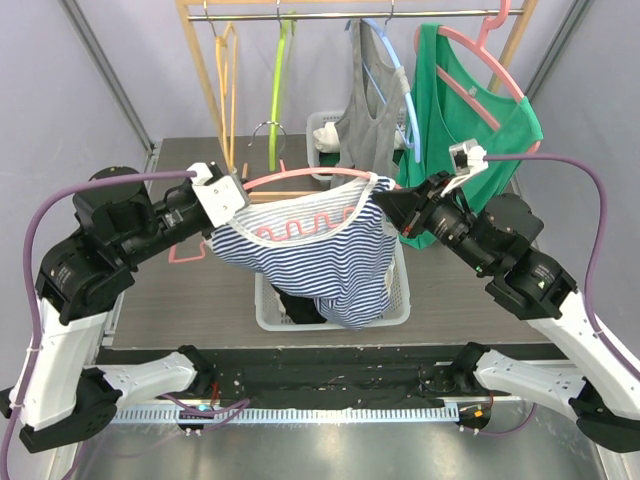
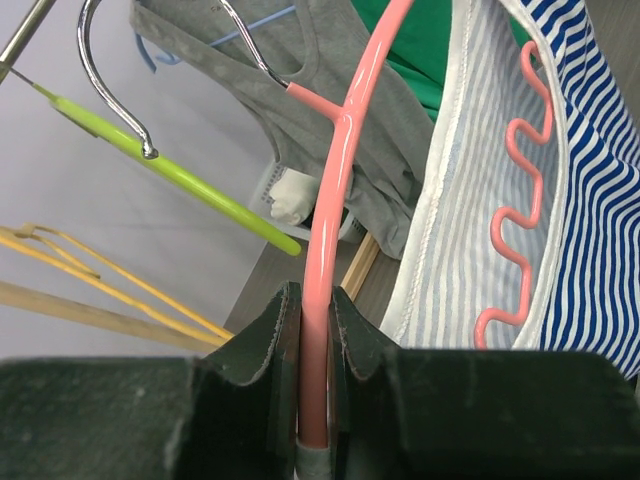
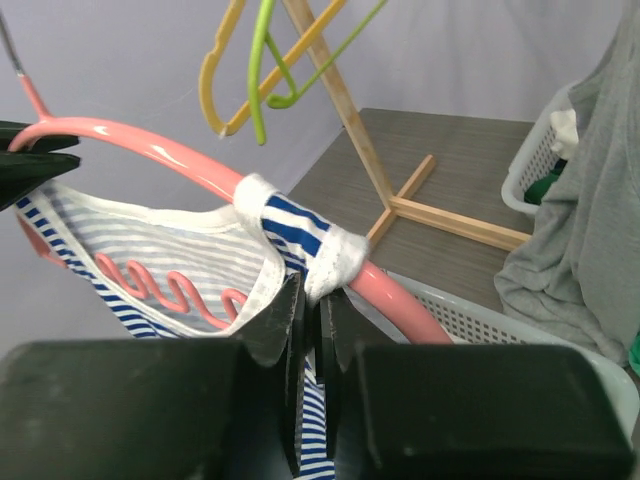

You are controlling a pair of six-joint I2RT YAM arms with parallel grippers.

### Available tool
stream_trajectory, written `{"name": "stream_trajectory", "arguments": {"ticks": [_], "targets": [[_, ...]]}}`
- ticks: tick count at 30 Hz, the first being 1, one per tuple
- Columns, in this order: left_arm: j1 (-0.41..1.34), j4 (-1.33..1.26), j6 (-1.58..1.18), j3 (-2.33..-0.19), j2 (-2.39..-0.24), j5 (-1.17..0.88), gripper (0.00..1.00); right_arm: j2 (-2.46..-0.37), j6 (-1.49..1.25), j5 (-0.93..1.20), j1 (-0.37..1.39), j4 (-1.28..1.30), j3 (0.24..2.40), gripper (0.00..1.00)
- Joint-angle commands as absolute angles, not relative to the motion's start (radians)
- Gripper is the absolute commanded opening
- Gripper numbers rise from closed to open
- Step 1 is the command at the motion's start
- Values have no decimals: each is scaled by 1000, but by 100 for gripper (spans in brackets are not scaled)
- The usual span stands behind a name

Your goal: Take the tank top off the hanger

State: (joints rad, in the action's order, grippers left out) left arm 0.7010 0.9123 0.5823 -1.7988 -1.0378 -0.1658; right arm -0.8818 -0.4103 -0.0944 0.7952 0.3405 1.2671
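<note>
No readable text, no labels or brands, no numbers or signs

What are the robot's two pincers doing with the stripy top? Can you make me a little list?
hanger holder: left pincer, shut on the pink hanger
strap grabber: right pincer, shut on the striped tank top strap
top's state: not yet off, strap looped over the hanger's arm
underneath: white basket
behind: grey top and green top, hanging

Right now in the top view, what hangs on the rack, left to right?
yellow hanger → lime hanger → grey tank top → green tank top
</note>
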Motion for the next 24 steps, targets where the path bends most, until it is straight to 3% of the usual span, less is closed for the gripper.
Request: {"name": "stream_trajectory", "arguments": {"ticks": [1, 2, 10, 24], "targets": [[706, 831, 578, -1810, -1034, -187, 0, -859, -413, -64, 805, 265, 1318, 6], [707, 830, 581, -1807, -1034, -186, 0, -854, -413, -71, 805, 268, 1319, 1], [707, 824, 620, -1772, -1028, -146, 0, -816, -391, -156, 807, 290, 1327, 1], [690, 825, 618, -1815, -1011, -146, 0, -853, -413, -578, 786, 446, 1302, 1]]}}
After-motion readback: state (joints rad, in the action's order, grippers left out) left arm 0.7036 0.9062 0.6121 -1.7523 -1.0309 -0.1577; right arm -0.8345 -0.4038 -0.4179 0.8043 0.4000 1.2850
